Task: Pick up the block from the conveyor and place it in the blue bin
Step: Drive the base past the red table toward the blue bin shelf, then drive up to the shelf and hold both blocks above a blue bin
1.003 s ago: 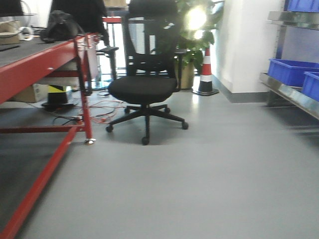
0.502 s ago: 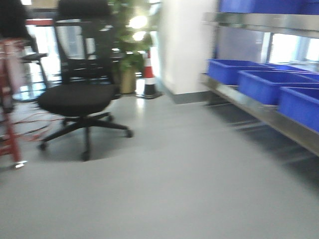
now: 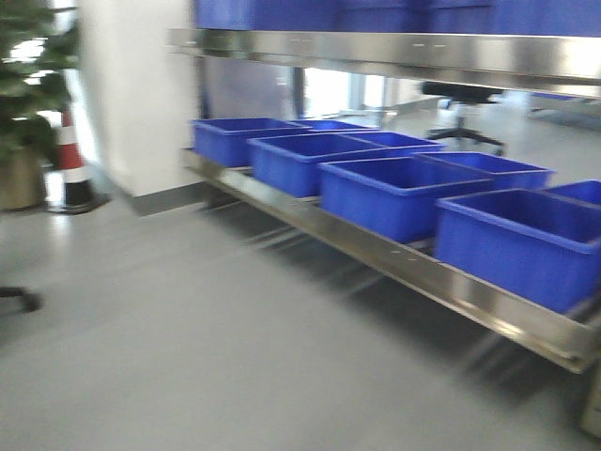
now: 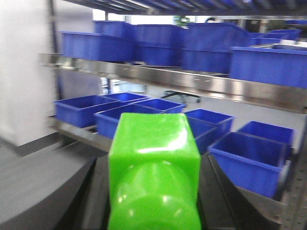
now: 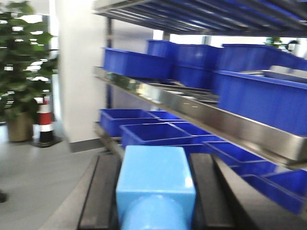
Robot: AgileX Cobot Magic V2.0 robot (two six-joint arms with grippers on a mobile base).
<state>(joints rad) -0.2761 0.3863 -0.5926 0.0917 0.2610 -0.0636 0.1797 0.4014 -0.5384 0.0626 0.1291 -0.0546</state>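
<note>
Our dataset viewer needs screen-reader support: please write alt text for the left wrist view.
A bright green block fills the lower centre, held between the dark fingers of the left gripper. Behind it, blurred blue bins sit in rows on steel shelves.

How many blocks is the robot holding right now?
2. The left gripper holds a green block, and the right gripper holds a light blue block. Other blocks may be out of sight.
</note>
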